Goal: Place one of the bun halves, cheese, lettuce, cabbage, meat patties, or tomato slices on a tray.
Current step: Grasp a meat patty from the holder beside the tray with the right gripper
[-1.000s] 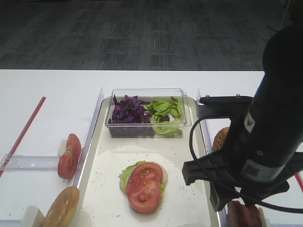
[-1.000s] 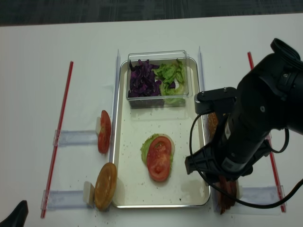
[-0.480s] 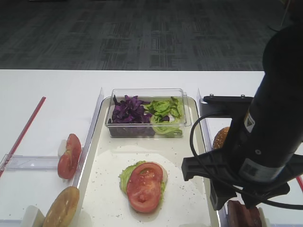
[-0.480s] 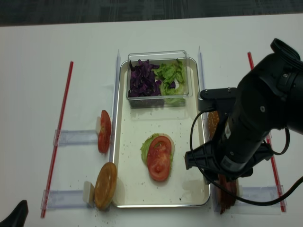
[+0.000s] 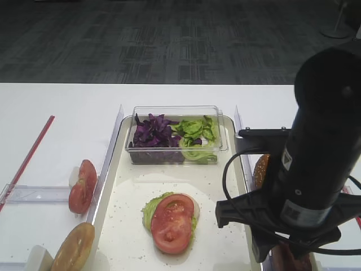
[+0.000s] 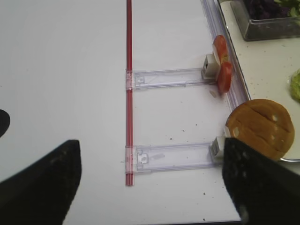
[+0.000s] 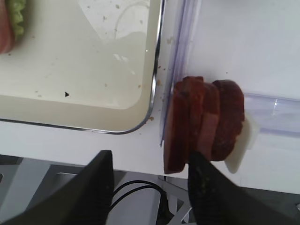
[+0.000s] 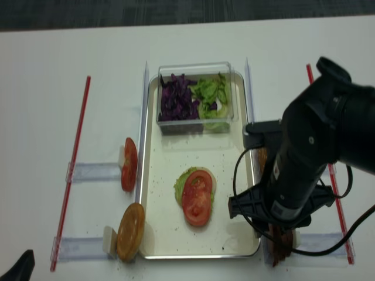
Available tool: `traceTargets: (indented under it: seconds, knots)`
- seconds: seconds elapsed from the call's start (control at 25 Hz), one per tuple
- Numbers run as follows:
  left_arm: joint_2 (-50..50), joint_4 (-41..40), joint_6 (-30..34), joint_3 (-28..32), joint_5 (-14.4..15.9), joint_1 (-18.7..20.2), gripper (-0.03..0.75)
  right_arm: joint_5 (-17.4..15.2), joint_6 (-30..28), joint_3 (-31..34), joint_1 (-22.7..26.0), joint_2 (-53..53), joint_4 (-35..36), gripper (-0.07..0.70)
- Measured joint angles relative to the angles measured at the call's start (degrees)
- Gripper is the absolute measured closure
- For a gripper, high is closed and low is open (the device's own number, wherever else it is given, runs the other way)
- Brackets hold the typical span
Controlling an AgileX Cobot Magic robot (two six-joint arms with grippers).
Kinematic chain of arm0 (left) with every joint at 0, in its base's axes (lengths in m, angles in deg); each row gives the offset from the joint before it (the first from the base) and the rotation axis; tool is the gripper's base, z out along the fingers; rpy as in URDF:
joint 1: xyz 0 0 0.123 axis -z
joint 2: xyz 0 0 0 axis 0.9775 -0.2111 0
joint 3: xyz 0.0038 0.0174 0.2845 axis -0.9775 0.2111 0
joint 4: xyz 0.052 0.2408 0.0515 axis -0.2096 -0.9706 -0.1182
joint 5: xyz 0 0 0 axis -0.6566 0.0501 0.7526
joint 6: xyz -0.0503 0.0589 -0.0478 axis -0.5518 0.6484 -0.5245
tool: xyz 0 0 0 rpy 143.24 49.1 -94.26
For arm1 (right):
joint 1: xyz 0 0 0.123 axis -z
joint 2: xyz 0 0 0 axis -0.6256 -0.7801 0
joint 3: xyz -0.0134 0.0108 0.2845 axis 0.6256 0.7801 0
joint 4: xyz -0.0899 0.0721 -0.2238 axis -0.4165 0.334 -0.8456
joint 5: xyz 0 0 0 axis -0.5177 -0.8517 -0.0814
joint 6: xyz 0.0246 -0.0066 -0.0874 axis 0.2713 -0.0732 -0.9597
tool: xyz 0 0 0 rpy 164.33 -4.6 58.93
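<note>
My right arm point(image 8: 304, 170) fills the four o'clock side of the overhead view, hanging over the rack just off the tray point(image 8: 170, 234). On that cream tray sits the clear box, purple cabbage point(image 8: 173, 99) and green lettuce point(image 8: 212, 93) side by side at twelve o'clock, and at centre a tomato slice point(image 8: 197, 198) lying on a lettuce leaf, so the stack is under way. I judge this to be the reach for meat: the meat patties point(image 7: 204, 123) stand on edge in their clear holder point(image 7: 276, 115), just past the tray's rim, at three o'clock from its corner in my wrist view. My right gripper point(image 7: 150, 180) has its jaws apart, roughly half spread, holding nothing; the right-hand finger point(image 7: 211, 185) overlaps the bottom edge of the patty stack in the picture, though I cannot tell if it touches. Next, I reckon, I need to shift toward three o'clock so the jaws bracket one patty alone, then close gently, since the slices press against each other. Over at nine o'clock, spare tomato slices point(image 6: 222, 65) and a bun half point(image 6: 260, 129) wait in their holders beside the red strip point(image 6: 129, 89). My left gripper point(image 6: 150, 187) hangs above the bare table, jaws wide apart, empty
</note>
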Motion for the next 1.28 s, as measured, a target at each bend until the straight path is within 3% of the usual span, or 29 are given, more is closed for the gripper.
traceTargets:
  seconds: [0.28, 1.28]
  knots:
    - [0.0, 0.0, 0.0, 0.0, 0.0, 0.0, 0.151, 1.8, -1.2, 0.0, 0.0, -1.9, 0.8, 0.235]
    - [0.0, 0.0, 0.0, 0.0, 0.0, 0.0, 0.151, 1.9, -1.4, 0.0, 0.0, -4.5, -0.3, 0.294]
